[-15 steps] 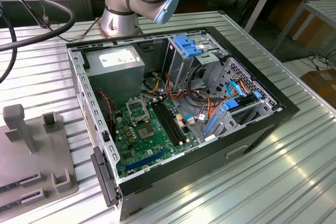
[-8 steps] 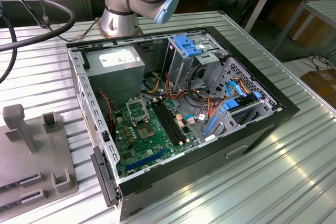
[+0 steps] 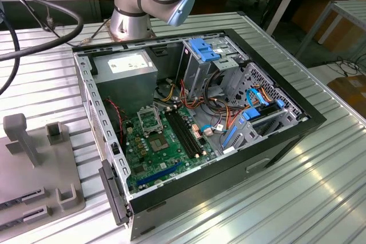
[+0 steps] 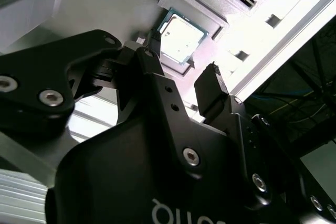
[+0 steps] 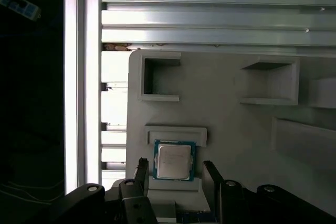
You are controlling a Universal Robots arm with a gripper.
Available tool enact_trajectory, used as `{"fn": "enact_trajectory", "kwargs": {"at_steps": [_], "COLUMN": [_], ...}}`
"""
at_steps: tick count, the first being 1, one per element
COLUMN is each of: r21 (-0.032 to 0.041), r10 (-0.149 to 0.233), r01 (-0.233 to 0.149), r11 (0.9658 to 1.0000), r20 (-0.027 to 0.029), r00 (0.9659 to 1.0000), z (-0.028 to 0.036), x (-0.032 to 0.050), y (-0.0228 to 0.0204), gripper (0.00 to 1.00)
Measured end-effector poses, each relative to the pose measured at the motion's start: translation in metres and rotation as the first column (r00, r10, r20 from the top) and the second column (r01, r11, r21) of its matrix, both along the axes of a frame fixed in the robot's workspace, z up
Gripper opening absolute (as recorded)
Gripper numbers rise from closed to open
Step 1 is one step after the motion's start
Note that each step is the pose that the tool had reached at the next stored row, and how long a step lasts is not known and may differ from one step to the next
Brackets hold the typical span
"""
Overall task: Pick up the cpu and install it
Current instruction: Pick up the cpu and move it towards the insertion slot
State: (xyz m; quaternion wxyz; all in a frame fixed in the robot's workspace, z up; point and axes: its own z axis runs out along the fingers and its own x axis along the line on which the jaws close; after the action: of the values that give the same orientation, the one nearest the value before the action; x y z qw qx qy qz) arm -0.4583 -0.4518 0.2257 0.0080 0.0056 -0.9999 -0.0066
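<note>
My claw stands part open and empty, a finger either side of the cpu, which lies flat in its pocket on the grey tray. Closing off-centre, I might catch the pocket's lip and tilt it.

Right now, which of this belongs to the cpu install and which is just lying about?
Job: cpu in the grey tray; gripper, open, straddling it; motherboard socket in the computer case.
Lying about: empty tray pockets; power supply box; cable bundle; blue drive brackets.
</note>
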Motion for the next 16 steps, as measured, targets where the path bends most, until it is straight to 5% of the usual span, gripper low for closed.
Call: {"fn": "enact_trajectory", "kwargs": {"at_steps": [7, 15, 16], "r21": [0.0000, 0.0001, 0.0002], "r10": [-0.015, -0.023, -0.024], "r01": [0.015, 0.023, 0.024], "r11": [0.9999, 0.9997, 0.9997], "r20": [-0.0078, -0.0076, -0.0075], "r00": [0.9999, 0.9997, 0.9997], "z": [-0.0092, -0.0126, -0.0138], "x": [0.0000, 0.0001, 0.0001], "y": [0.0000, 0.0000, 0.0000], "gripper": [0.53, 0.55, 0.61]}}
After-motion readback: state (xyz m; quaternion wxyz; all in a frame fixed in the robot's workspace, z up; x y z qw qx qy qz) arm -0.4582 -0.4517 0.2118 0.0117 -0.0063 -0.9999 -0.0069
